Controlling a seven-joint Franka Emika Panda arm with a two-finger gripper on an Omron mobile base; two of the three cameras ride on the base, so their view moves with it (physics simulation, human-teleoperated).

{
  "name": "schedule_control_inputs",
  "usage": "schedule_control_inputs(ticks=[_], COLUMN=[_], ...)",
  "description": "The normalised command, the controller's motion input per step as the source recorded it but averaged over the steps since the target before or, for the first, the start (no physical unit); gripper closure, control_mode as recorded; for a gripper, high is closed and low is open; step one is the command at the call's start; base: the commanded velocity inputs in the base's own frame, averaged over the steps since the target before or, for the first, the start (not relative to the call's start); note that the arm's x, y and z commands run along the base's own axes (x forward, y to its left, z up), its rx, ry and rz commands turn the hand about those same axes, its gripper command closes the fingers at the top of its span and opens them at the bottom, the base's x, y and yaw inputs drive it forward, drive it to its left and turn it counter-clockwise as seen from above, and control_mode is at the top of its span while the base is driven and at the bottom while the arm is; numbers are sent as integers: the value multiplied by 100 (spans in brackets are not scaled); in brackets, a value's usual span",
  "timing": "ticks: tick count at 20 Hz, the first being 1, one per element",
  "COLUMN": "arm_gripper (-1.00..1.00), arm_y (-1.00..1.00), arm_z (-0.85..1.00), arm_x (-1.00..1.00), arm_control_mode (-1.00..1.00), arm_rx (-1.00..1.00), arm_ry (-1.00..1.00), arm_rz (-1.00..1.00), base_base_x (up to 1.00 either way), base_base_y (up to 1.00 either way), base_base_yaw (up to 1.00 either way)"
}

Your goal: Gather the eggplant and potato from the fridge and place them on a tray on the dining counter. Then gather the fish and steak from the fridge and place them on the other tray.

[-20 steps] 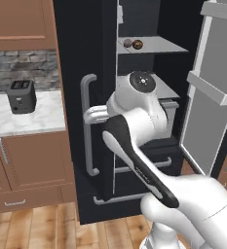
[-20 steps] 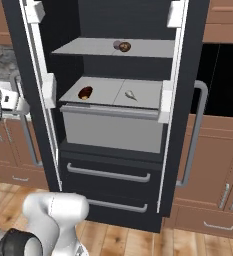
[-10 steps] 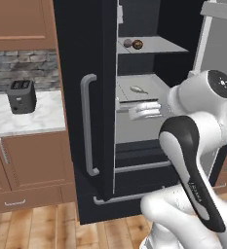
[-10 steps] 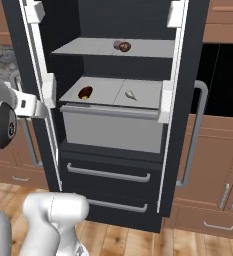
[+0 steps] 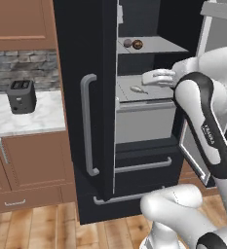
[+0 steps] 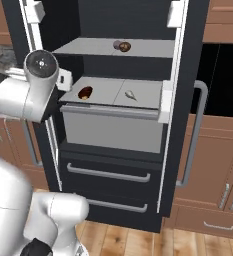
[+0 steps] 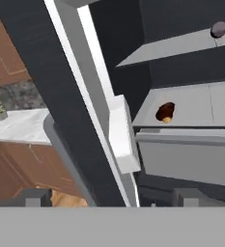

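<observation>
Wood cabinets and a stone-tiled wall frame the black fridge [image 6: 118,100], which stands with its doors swung open. On the upper shelf [image 6: 93,46] sit two small round items, one dark and one brownish [image 6: 121,46]; which vegetables they are is too small to tell. Lower down, on the flat grey top of the drawer box [image 6: 113,117], lie a dark red-brown piece that is likely the steak [image 6: 85,93] and, well apart from it, the small silvery fish [image 6: 130,95]. The gripper [image 5: 156,78] is raised at the level of that lower shelf, near the fish in the left base view, and its jaws are released and spread wide, holding nothing. The hand view looks past the left door's edge [image 7: 85,120] at the steak, with the two dark tips low in the picture. Judging from this, the risks are mostly of approach: the hand is close to the door edge and its white bin [image 7: 123,140], so a careless swing inward could knock the door or catch the shelf lip. The fish is thin and flat, so the jaws might slide over it or push it back out of reach. Neither tray can be checked from here.
</observation>
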Motion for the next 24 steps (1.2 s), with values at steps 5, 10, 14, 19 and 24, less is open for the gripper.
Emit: schedule_control_inputs(ticks=[5, 10, 14, 19, 24], arm_gripper=[-100, -100, -100, -100, -100], arm_y=[0, 1, 15, 81, 100], arm_z=[-1, 0, -8, -23, -25], arm_x=[100, 100, 100, 93, 29], arm_control_mode=[-100, -100, -100, -100, -100], arm_rx=[3, 1, 0, 0, -3], arm_ry=[-1, 0, 0, 0, -4], arm_rz=[7, 1, 0, 9, 18], base_base_x=[0, 0, 0, 0, 0], base_base_y=[0, 0, 0, 0, 0], base_base_yaw=[0, 0, 0, 0, 0])
